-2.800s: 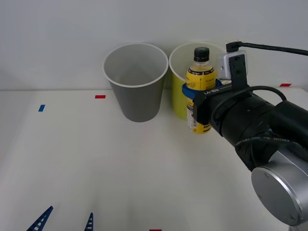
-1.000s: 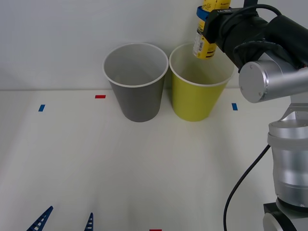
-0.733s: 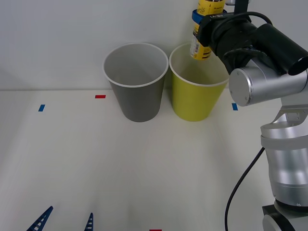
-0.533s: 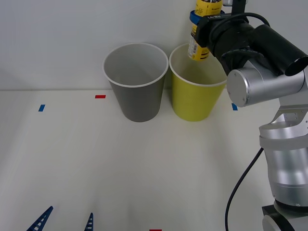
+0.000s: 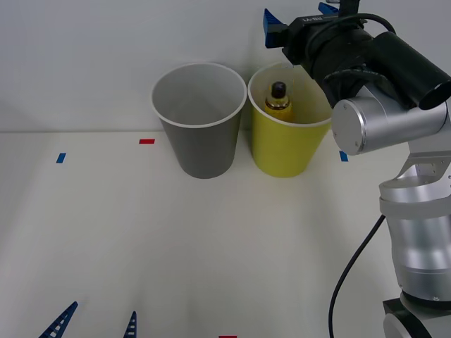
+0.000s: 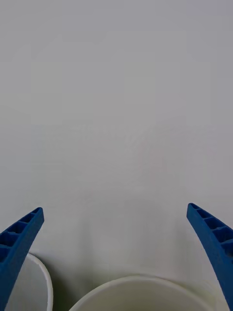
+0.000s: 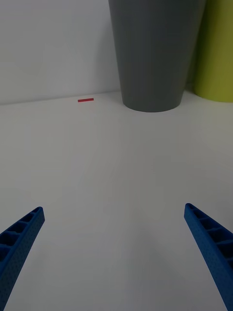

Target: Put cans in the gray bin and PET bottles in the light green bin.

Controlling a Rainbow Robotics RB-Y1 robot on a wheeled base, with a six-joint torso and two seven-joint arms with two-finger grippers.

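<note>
One PET bottle (image 5: 277, 99) — inside light green bin (image 5: 285, 148)

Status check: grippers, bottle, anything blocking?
Right gripper open above the yellow-green plastic bin. Small clear bottle with black cap inside that bin. Left gripper open, low over the table. Nothing blocking.

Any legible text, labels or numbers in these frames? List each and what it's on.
Right tool, held open above the light green bin: white lettering on the black wrist housing, too small to read.
PET bottle inside the light green bin: its label is hidden by the bin wall.
Gray bin: no print.
Red tape mark and blue tape mark on the table: blank.
</note>
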